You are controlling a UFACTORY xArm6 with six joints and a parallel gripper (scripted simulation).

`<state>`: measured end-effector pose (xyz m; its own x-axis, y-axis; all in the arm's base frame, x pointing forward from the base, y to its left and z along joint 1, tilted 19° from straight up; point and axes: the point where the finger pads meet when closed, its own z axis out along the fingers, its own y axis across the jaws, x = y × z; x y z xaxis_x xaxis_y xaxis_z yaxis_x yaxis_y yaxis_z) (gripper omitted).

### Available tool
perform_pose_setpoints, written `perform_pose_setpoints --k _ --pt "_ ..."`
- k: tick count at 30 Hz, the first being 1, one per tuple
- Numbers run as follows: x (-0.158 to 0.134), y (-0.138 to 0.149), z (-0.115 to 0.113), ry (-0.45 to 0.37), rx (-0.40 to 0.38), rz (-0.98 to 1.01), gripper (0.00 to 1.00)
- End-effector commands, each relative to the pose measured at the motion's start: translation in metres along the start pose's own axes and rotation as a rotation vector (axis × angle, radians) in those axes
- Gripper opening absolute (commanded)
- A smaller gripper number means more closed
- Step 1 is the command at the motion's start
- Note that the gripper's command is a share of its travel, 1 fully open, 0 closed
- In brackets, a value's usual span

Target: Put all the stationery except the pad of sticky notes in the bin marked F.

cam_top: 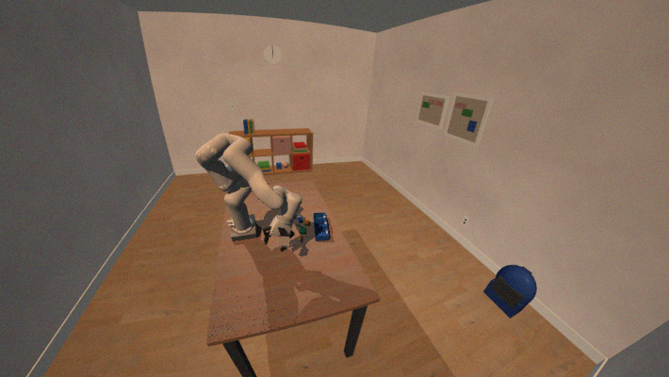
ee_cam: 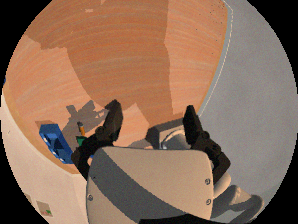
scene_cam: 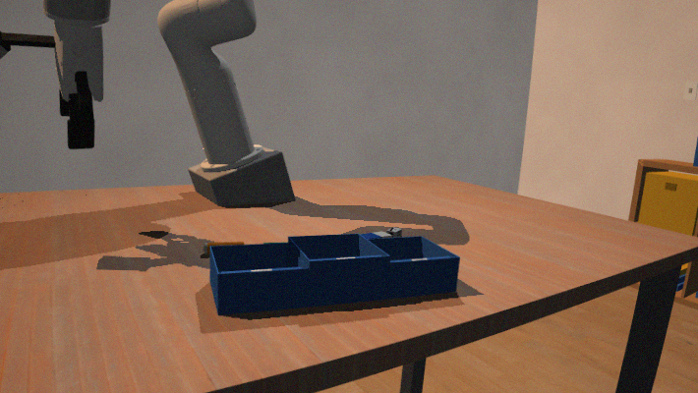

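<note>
Three joined blue bins stand in a row on the wooden table; they also show in the top view and at the left edge of the wrist view. Their letter marks are too small to read. Several small coloured things lie between the bins and the arm's base. From the exterior view only an orange piece and a grey piece show behind the bins. My gripper is open and empty. It hangs well above the table, apart from the bins and the small things.
The arm's dark base stands on the table behind the bins. The table edge runs close in front of the bins. A shelf stands at the far wall and a blue object lies on the floor.
</note>
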<state>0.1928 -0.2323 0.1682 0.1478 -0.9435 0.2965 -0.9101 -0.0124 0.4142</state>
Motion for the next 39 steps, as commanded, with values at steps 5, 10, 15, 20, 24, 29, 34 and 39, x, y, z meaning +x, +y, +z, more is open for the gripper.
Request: perform_pose_setpoints --k 5,10,15,20,24,29,34,39 --pt "0.001 0.0 -0.001 0.002 0.003 0.001 1.0" --pt "0.001 0.0 -0.001 0.002 0.003 0.001 1.0" --pt "0.001 0.0 -0.001 0.002 0.003 0.001 1.0" --pt "0.0 0.01 -0.024 0.002 0.003 0.001 0.07" --pt "-0.001 0.024 -0.054 0.002 0.003 0.001 0.07" --pt "-0.002 0.029 -0.065 0.002 0.003 0.001 0.07" --pt "-0.01 0.008 -0.07 0.032 0.051 -0.137 0.07" --pt "-0.02 -0.019 -0.077 0.052 0.079 -0.239 0.07"
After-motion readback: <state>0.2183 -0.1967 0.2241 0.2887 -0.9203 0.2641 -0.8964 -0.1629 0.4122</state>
